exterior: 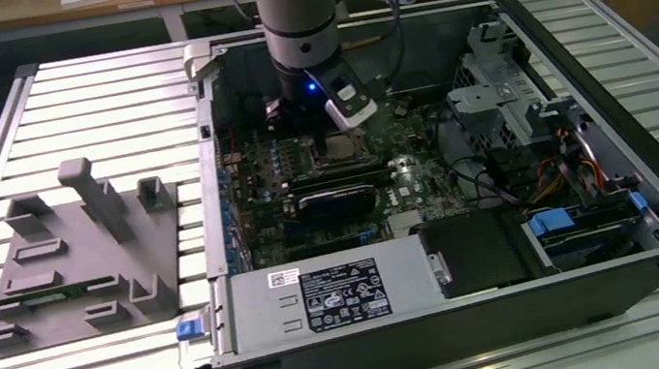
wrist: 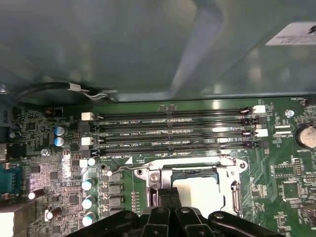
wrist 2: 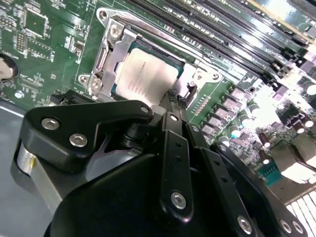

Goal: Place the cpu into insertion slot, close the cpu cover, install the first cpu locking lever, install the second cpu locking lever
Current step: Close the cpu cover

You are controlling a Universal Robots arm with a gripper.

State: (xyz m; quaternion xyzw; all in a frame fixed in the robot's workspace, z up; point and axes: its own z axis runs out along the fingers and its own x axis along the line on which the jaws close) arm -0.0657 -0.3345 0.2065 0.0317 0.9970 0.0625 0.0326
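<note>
Tally: one robot arm (exterior: 297, 13), one slatted bench (exterior: 95, 102), one open computer case (exterior: 456, 332), one grey fixture block (exterior: 79, 261). Inside case: one green circuit board (wrist: 291, 173), one cpu (wrist 2: 146, 78), one cpu cover (wrist 2: 111, 54), four long black memory slots (wrist: 170, 129), one labelled power supply (exterior: 320, 298), one black graphics card (exterior: 332, 199).

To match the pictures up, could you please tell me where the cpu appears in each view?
Exterior view: the cpu lies inside the case, right by the gripper.
Second wrist view: pale square just beyond the gripper.
First wrist view: pale square beside the gripper.
Shared landmark: the long memory slots, in both wrist views.
</note>
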